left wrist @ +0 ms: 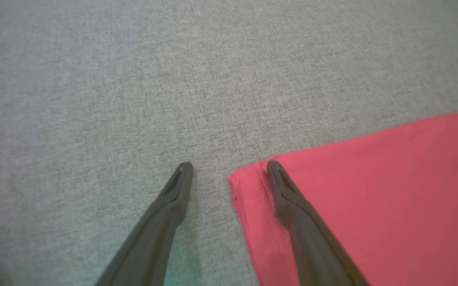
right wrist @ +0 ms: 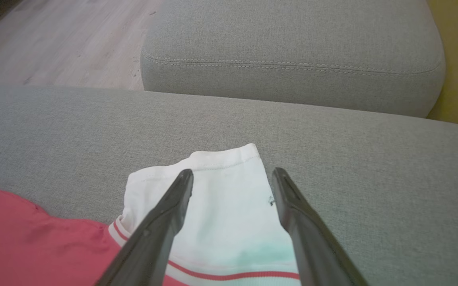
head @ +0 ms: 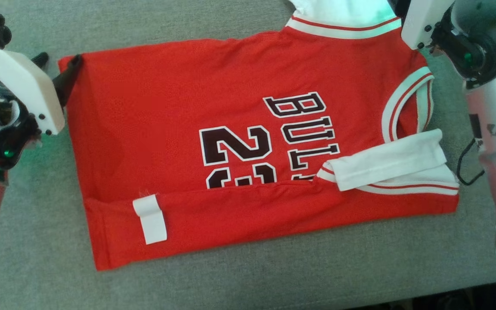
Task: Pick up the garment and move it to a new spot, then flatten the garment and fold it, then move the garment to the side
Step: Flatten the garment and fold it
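On the grey cushion [head: 274,280]: red garment [head: 230,129] lies flat, near edge folded over, near white sleeve [head: 385,165] laid across its right end | left jaws: wide open, nothing held, one finger [left wrist: 292,206] over the garment's far-left corner, the other above bare cushion | right jaws: wide open, nothing held, straddling the far white sleeve [right wrist: 229,206] at far right

Red jersey [head: 166,142] with white sleeves, near edge folded over, flat on grey cushion [head: 274,275]
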You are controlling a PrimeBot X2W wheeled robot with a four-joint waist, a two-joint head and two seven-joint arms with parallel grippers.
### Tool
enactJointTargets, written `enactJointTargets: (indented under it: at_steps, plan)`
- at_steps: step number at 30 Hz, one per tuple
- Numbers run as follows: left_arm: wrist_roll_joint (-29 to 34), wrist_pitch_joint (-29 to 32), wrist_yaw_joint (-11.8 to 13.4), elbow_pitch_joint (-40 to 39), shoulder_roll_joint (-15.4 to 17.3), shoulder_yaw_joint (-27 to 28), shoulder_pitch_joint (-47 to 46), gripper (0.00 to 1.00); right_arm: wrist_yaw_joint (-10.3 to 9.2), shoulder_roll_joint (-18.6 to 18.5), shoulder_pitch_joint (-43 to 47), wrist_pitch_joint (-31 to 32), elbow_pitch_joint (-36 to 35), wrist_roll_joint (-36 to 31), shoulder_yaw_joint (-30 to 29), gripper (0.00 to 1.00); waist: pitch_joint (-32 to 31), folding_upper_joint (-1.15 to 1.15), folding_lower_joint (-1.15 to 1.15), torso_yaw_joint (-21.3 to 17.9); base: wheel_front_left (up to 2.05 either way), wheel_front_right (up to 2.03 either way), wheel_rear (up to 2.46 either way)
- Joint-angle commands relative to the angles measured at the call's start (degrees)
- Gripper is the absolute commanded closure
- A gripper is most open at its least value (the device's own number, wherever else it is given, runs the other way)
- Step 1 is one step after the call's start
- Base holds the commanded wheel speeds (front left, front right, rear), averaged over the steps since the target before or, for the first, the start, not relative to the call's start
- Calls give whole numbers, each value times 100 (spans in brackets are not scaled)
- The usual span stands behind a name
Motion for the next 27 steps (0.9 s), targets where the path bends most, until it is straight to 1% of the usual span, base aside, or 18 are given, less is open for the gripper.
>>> enactJointTargets:
  at_steps: [1, 8, 11, 14, 15, 17, 18, 19, 20, 23, 27]
  plan:
    - [-47, 127, 95, -78, 262, 224, 118, 0, 43, -39, -172, -62, -137, 64, 37, 0, -8, 0, 0, 39, 0, 0, 0]
    - [-204, 260, 157, -395, 215, 223, 243, 0, 43, -70, -208, -115, -26, 133, 75, 0, -12, 0, 0, 98, 0, 0, 0]
    - [-195, 206, 167, -409, 182, 204, 275, 0, 43, -69, -244, -120, 6, 154, 93, 0, 35, 0, 0, 79, 0, 0, 0]
    - [-297, 230, 151, -371, 78, 196, 275, 0, 43, -74, -301, -107, 45, 170, 113, 0, 94, 0, 0, 58, 0, 0, 0]
    - [-335, 268, 150, -358, 49, 190, 266, 10, 43, -74, -327, -100, 59, 174, 113, 0, 114, 0, 0, 56, 0, 0, 0]
    - [-443, 392, 140, -343, -19, 165, 257, 52, 43, -79, -388, -83, 114, 178, 104, 0, 141, 0, 0, 59, 0, 0, 0]
    - [-504, 461, 148, -347, -56, 159, 257, 61, 43, -87, -427, -73, 153, 178, 99, 0, 156, 0, 0, 66, 0, 0, 0]
    - [-533, 525, 155, -355, -71, 141, 252, 74, 43, -95, -468, -57, 199, 170, 97, 0, 169, 0, 0, 75, 0, 0, 0]
    - [-565, 583, 147, -369, -80, 126, 246, 100, 43, -98, -511, -25, 253, 163, 94, 0, 183, 0, 0, 89, 0, 0, 0]
    - [-727, 672, 129, -438, -159, 155, 229, 100, 43, -111, -688, 47, 424, 148, 84, 0, 241, 0, 0, 150, 0, 0, 0]
    - [-791, 519, 68, -572, -261, 214, 159, 100, 43, -149, -952, 100, 782, -3, 107, 0, 296, 0, 0, 285, 0, 0, 0]
